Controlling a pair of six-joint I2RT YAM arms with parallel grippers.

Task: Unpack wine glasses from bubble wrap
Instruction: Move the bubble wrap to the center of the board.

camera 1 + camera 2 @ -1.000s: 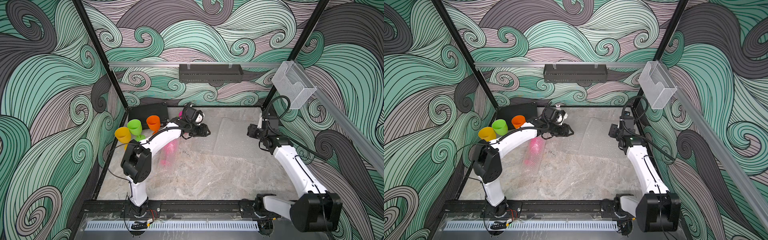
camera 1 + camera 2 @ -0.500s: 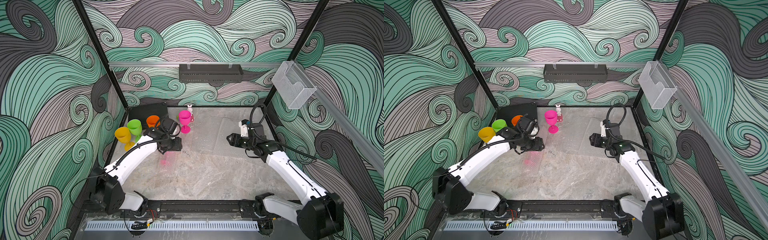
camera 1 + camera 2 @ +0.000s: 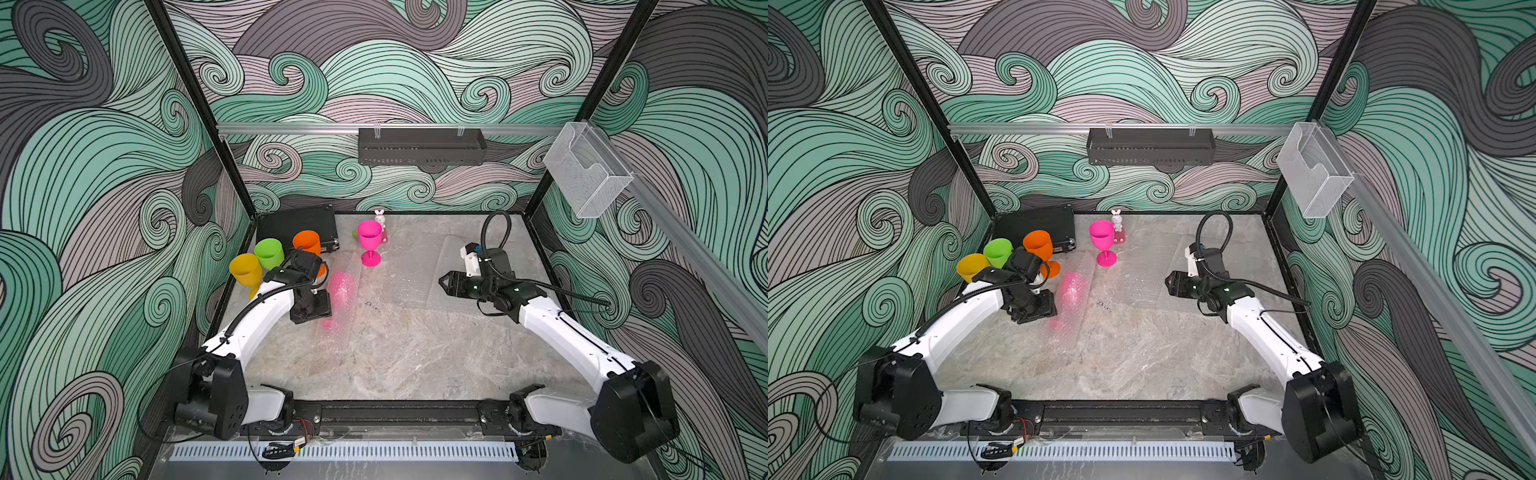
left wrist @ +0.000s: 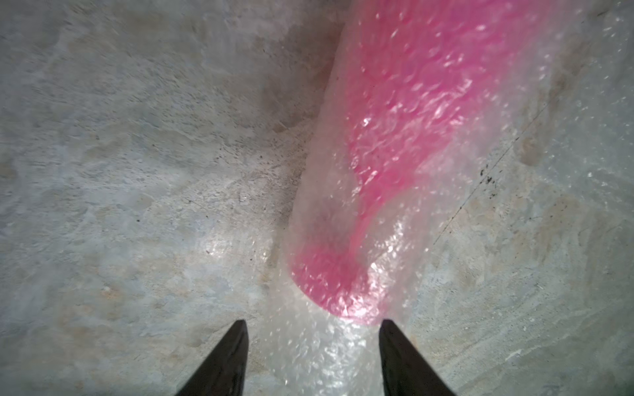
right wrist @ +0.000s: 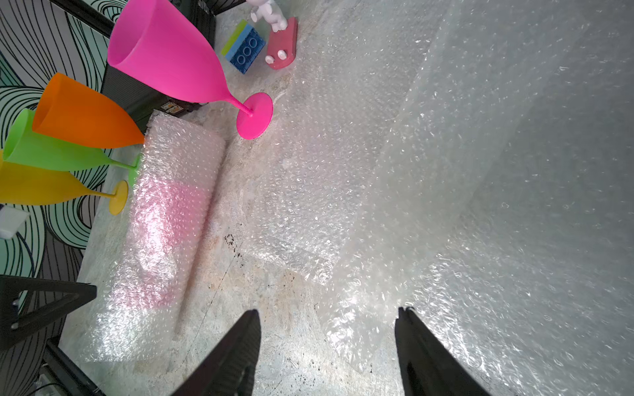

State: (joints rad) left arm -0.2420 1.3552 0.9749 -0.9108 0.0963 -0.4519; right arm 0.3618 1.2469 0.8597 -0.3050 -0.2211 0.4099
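Progress: the hot pink goblet [image 3: 369,239] now stands free at twelve o'clock on the table [image 3: 395,357], and the left jaws, open, have swung back over the last bubble-wrap roll [image 3: 343,291] at ten o'clock, a second pink goblet [image 4: 411,120] still inside, right jaws open too.

A grey marbled tabletop [image 3: 395,357] sits within walls [image 3: 83,166] printed with green, grey and mauve swirls. A flat black case [image 3: 297,224] lies in the rear left corner. Near the rear edge a small white rabbit figurine [image 3: 379,216] stands on a red base [image 5: 283,44], with a green-and-blue studded block [image 5: 244,46] just beside it. A black perforated rack [image 3: 419,145] hangs on the rear wall, and a clear holder [image 3: 586,174] on the right.
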